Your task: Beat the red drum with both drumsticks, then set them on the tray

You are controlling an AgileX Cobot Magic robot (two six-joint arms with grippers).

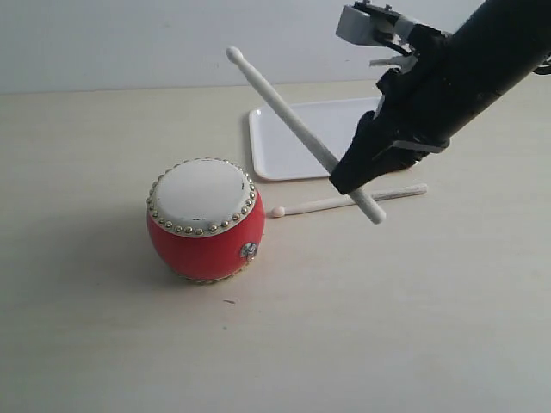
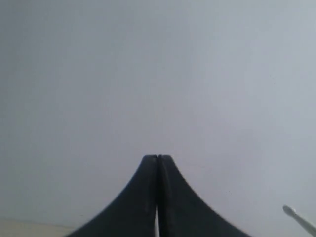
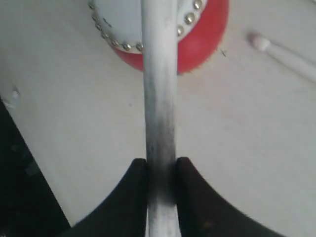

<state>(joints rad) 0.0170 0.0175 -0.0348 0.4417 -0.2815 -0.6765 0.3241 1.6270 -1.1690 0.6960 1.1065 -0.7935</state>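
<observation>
black right pincer (image 3: 161, 170), clamped on drumstick (image 1: 284, 112)

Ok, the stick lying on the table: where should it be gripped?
Probably mid-shaft, from straight above, jaws across its width: the lying stick rests flat on the table, slim and straight, its bead end pointing at the drum.

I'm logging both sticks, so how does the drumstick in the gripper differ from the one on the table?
The held drumstick is clamped between the fingers of the right gripper; the loose drumstick is untouched. The held drumstick slants up in the air, bead high; the loose drumstick lies flat on the table, bead toward the red drum. Both are slim, pale and bead-tipped.
</observation>
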